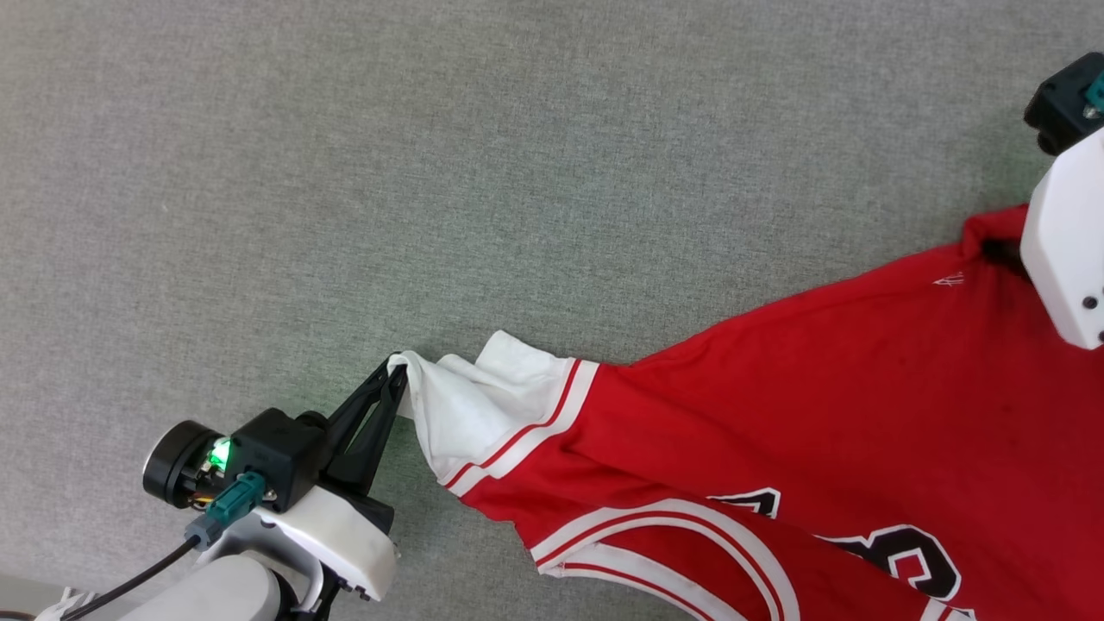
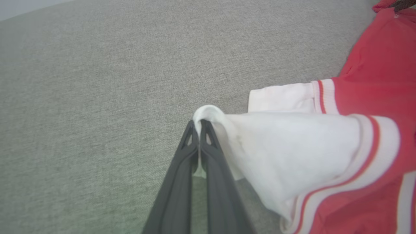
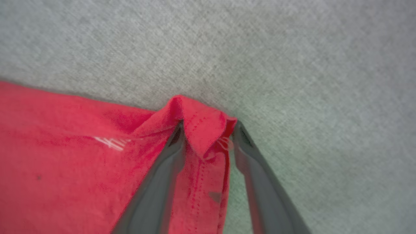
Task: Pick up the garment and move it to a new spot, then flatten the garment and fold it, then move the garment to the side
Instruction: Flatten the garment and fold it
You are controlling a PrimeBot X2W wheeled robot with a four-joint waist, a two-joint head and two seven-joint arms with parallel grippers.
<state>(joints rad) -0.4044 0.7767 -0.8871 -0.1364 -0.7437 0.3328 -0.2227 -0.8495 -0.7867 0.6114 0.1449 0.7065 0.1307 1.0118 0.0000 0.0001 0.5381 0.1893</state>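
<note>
Where it lies spread across the grey surface [image 1: 431,172], the garment [image 1: 776,388]: red body, white sleeves with striped trim, black lettering facing up. Left pincer [image 1: 395,369]: at the tip of the garment's white sleeve [image 1: 470,405], pressed together on that cloth. Right pincer [image 3: 208,128]: at the garment's opposite red hem corner, fingers spread, a raised fold [image 3: 198,130] between them.

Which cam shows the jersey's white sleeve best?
Left wrist view: the white fabric short sleeve of the red jersey-style T-shirt is large, its tip pinched in the shut left gripper. Head view shows it smaller, bunched. Right wrist view: a red corner inside the open right gripper.
</note>
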